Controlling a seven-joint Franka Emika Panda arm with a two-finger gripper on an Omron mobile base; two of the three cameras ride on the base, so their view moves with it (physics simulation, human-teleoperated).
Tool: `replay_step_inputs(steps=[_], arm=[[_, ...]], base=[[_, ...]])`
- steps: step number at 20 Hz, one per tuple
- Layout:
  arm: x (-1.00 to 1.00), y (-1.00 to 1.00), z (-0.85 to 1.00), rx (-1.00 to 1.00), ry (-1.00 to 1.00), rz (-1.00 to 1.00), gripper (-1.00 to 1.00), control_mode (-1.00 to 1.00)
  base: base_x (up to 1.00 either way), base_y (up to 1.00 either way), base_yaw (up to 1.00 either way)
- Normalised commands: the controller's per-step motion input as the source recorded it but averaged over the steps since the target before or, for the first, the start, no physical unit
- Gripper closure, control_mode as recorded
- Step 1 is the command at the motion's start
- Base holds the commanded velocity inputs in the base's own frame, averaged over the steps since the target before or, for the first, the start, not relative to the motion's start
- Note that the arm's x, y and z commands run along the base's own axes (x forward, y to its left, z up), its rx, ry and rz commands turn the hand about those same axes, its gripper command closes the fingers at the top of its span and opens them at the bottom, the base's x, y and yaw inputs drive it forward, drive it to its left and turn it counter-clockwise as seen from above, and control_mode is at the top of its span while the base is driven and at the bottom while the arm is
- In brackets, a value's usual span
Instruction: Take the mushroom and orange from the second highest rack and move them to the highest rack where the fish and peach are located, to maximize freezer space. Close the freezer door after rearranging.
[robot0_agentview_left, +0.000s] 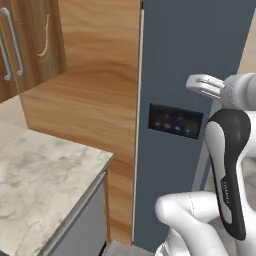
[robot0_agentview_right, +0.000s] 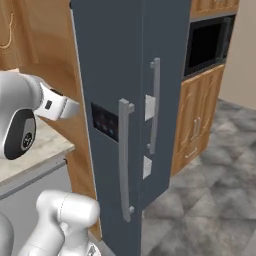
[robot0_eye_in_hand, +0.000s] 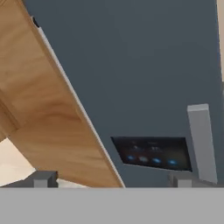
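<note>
- The tall dark blue-grey fridge (robot0_agentview_right: 115, 75) stands with its near freezer door open and the far door shut, but the mushroom, orange, fish and peach cannot be seen behind them.
- The freezer door (robot0_agentview_left: 195, 60) carries a small dark control panel (robot0_agentview_left: 176, 121) with blue lights glowing on it.
- In the right base view, two long grey handles run upright down the front: one handle (robot0_agentview_right: 124, 159) on the near door, the other handle (robot0_agentview_right: 155, 105) on the far door.
- The hand (robot0_eye_in_hand: 111, 179) is released, its two dark fingertips (robot0_eye_in_hand: 43, 178) spread wide at the bottom of the hand view, nothing between them.
- It points at the freezer door, with the control panel just above the fingertips and the top of the near handle beside the right one.
- Whether the fingertips touch the door, I cannot tell from here.
- In the left base view the white arm (robot0_agentview_left: 227, 165) rises in front of the door, its wrist turned toward the panel.
- To the left of the fridge there is a wooden side panel (robot0_agentview_left: 95, 90), and below it a pale marble surface (robot0_agentview_left: 35, 175).
- A wooden wall cupboard (robot0_agentview_left: 27, 40) with a metal pull hangs above that surface.
- Right of the fridge, a black microwave (robot0_agentview_right: 207, 45) sits built into wooden cabinets (robot0_agentview_right: 197, 125), over a grey stone floor (robot0_agentview_right: 215, 200).
</note>
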Motion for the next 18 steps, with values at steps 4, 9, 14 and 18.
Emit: replay_step_inputs(steps=[4, 9, 14, 18], arm=[[0.00, 0.00, 0.00, 0.00, 0.00, 0.00, -1.00, 1.00], [0.00, 0.00, 0.00, 0.00, 0.00, 0.00, -1.00, 1.00], [0.00, 0.00, 0.00, 0.00, 0.00, 0.00, -1.00, 1.00], [0.00, 0.00, 0.00, 0.00, 0.00, 0.00, -1.00, 1.00]], base=[[0.45, 0.01, -0.30], [0.54, 0.00, -0.23], [0.52, 0.06, -0.19], [0.50, 0.20, -0.12]])
